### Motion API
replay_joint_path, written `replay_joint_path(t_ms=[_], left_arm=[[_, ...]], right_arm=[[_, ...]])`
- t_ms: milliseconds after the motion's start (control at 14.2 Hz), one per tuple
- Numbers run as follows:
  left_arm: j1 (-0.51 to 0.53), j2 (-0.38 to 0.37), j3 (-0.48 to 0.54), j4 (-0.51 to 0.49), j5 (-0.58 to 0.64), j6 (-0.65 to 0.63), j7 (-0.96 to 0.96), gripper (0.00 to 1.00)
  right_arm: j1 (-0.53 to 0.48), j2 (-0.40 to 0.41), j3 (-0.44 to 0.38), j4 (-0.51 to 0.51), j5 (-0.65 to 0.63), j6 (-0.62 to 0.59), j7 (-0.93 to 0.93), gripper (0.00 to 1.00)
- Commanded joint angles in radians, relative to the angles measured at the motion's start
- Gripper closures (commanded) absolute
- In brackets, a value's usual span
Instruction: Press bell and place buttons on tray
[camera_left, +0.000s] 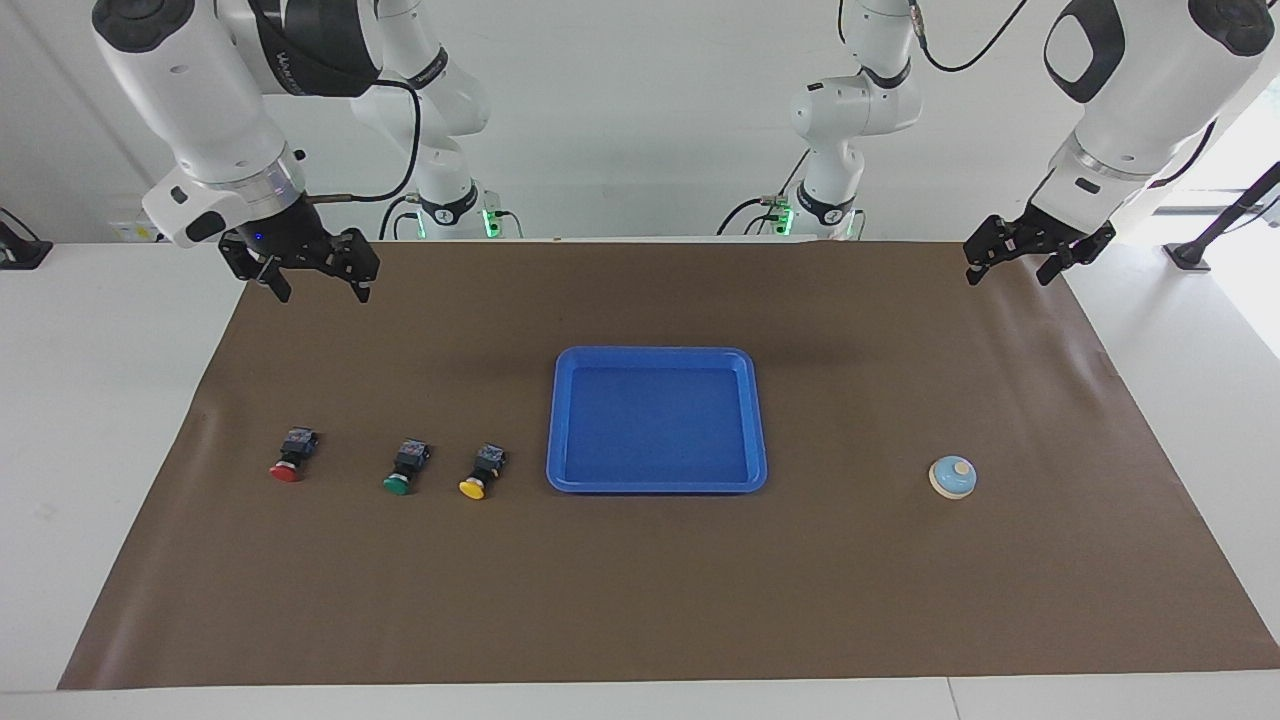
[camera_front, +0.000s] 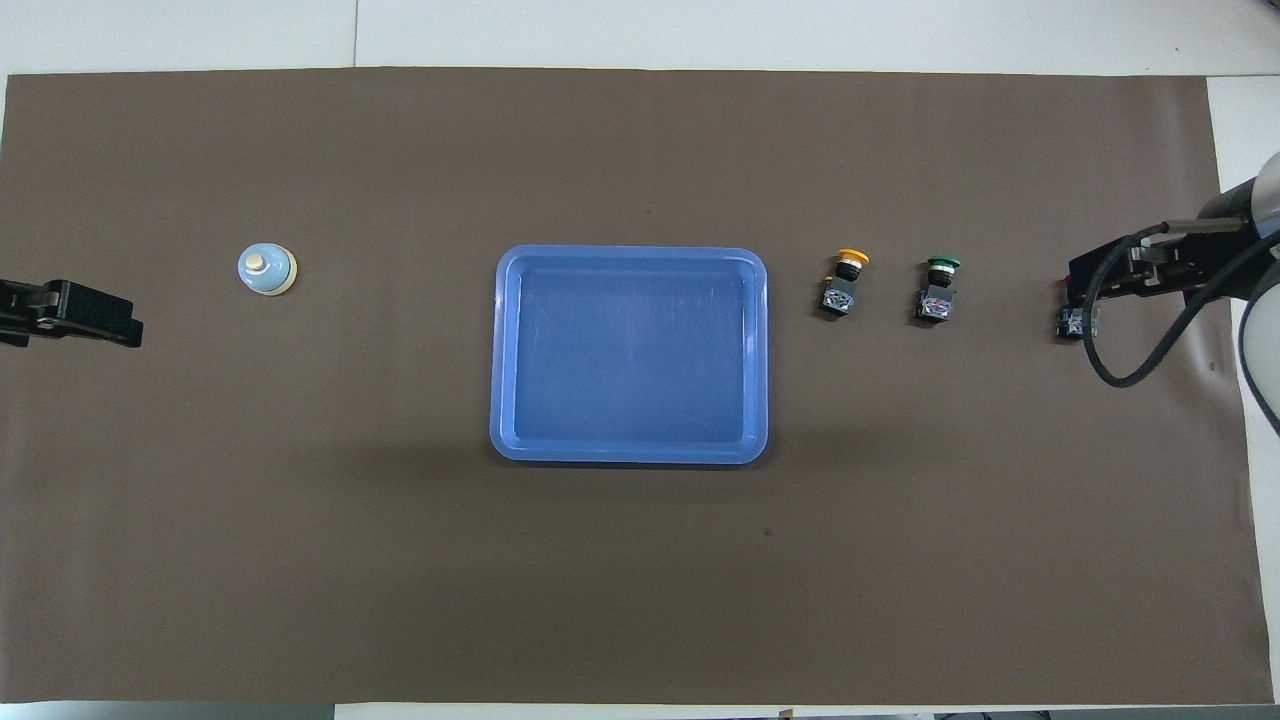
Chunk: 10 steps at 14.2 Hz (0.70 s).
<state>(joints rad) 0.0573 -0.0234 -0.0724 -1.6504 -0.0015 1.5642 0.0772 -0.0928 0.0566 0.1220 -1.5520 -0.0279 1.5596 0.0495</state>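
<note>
Facing view: nothing started, as I read it. Right tool (camera_left: 318, 285) hangs over the mat's (camera_left: 640, 600) robot-side edge at the right arm's end, fingers spread wide, holding nothing. Left tool (camera_left: 1012, 268) hangs over the mat's short edge at the left arm's end, fingers parted, empty too. Tray (camera_left: 657, 486) sits mid-mat with nothing in it. Three buttons in a row beside it toward the right arm's end: yellow (camera_left: 483, 472) closest to the tray, green (camera_left: 404, 468), then red (camera_left: 292, 456), all on their sides, well apart from each other. One bell (camera_left: 952, 477) toward the left arm's end, well apart from the tray.

Overhead view: same count of bell (camera_front: 266, 270) and tray (camera_front: 500, 350). Yellow (camera_front: 844, 282) and green (camera_front: 937, 290) clear; red (camera_front: 1072, 322) mostly hidden under the right arm. Left tool (camera_front: 120, 330) only shows its tip.

My call: button pick by the right arm first. Left arm needs to get above the knob and push straight down. The right arm picks the buttons by their black bodies.
</note>
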Motion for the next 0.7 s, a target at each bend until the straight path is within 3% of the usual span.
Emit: replay_joint_path(t_ms=[0,421,632], left_arm=[[-0.01,0.002,0.008,0.009,-0.006,-0.018,0.015,0.0],[-0.008,0.0,0.01,0.009,-0.006,-0.02,0.007,0.0],[0.003,-0.004,0.011,0.009,-0.006,-0.016,0.006,0.0]], right_arm=[[-0.01,-0.029,0.005,-0.023,0.008,0.013,-0.022,0.0],[-0.018,-0.035,0.004,-0.065,0.009,0.059,-0.036,0.0],[-0.01,0.02,0.005,-0.079,0.011,0.125,-0.013,0.0]])
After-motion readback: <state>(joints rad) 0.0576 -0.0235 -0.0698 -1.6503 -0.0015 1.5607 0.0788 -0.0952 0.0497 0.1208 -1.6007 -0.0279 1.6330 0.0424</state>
